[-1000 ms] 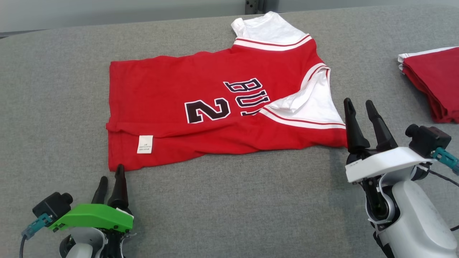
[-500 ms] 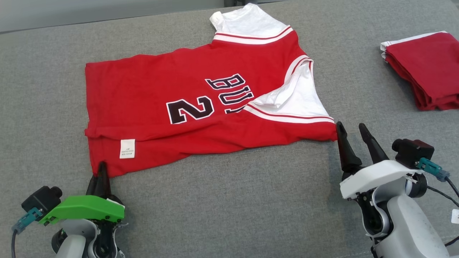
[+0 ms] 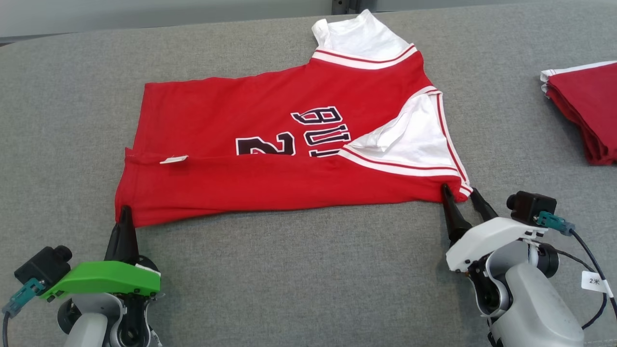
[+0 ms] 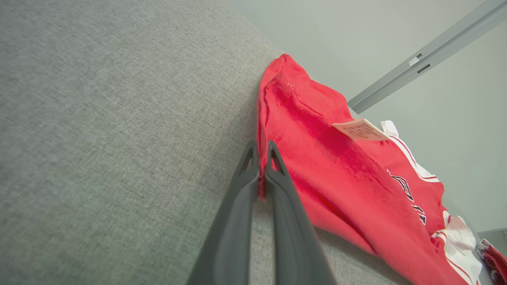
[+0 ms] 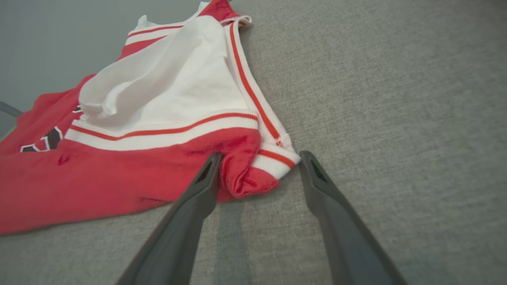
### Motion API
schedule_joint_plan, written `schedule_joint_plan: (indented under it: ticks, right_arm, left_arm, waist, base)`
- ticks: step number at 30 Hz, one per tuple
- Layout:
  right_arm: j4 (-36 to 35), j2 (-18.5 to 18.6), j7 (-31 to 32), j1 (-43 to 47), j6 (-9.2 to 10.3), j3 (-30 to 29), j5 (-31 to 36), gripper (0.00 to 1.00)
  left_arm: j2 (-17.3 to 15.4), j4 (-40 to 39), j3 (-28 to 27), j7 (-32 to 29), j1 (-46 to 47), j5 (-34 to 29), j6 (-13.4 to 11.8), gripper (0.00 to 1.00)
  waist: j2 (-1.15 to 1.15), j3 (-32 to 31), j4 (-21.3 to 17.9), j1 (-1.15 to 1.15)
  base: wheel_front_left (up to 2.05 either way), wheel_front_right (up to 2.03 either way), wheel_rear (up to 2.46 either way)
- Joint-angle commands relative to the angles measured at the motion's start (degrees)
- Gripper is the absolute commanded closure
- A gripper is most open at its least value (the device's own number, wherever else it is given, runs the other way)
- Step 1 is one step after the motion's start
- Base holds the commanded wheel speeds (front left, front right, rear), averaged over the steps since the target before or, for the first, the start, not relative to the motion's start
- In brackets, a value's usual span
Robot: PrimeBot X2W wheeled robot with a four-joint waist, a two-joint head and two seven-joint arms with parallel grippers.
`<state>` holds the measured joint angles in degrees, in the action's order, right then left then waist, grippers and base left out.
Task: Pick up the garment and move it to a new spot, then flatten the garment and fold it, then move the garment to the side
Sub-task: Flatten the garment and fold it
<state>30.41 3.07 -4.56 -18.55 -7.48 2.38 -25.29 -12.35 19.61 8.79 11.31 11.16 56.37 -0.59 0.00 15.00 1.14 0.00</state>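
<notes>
Two near corners: one clamped, one only straddled

Off at the robot's right, a stack of folded red garments (image 3: 585, 113) with white edging sits at the table's edge, well apart from the work, with grey cloth table top (image 3: 299, 279) between the two. Beyond the far edge stands a pale wall with a grey metal rail (image 3: 343, 6).

The garment (image 3: 270, 120), a red jersey, lies across the middle of the table, hem toward the robot's left and shoulders toward its right. Its near long side is folded up over the front, and that fold covers the lower half of a black, white-edged numeral 2 and the letters beside it. A small white care label (image 3: 173, 159) pokes out along the fold line near the hem. One white sleeve with red-and-white striped trim lies at the far edge; a second white panel is rumpled at the near right.

The left gripper (image 4: 260, 148), under its green housing, has its fingers pressed together with the near hem corner pinched between them. The right gripper (image 5: 260, 155) stands wide: its fingers straddle the striped near-right corner, one finger touching the red cloth, the other just beside the trim and down at the table top.
</notes>
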Motion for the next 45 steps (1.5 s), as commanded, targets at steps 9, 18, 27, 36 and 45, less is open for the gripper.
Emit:
schedule_joint_plan:
  ticks: [9,18,27,36,45]
  right_arm:
    - [1.33,1.23,-1.02,-2.54,-0.01,0.42,-3.25,1.00]
    - [-11.33,4.90,4.82,7.04,0.05,-3.83,-9.09,1.00]
    - [-26.46,2.68,12.62,22.76,0.05,-10.38,-8.22,1.00]
    - [-28.98,0.44,14.59,26.03,-0.01,-10.94,-6.63,0.00]
    - [-31.51,1.61,12.57,22.60,-0.01,-10.06,-3.96,0.00]
  left_arm:
    - [-1.07,-0.40,0.22,0.49,-0.99,-0.95,0.61,1.00]
    - [-2.13,-6.34,1.82,-0.12,-7.47,-1.44,1.61,1.00]
    - [-2.95,-12.90,4.00,-3.56,-18.75,-1.01,-2.02,1.00]
    - [-4.42,-11.54,3.70,-3.32,-19.98,-3.40,-5.57,0.00]
    - [-10.48,-12.77,2.35,-4.49,-13.08,-7.86,-7.98,0.00]
  waist:
    - [0.00,-1.78,0.13,0.00]
    - [0.00,-3.48,-0.35,0.00]
    - [0.00,-3.84,-1.27,0.00]
    - [0.00,-4.34,-3.02,0.00]
    - [0.00,-4.77,-5.40,0.00]
  base:
    - [0.00,0.00,0.00]
    - [0.00,0.00,0.00]
    - [0.00,0.00,0.00]
    - [0.00,0.00,0.00]
    - [0.00,0.00,0.00]
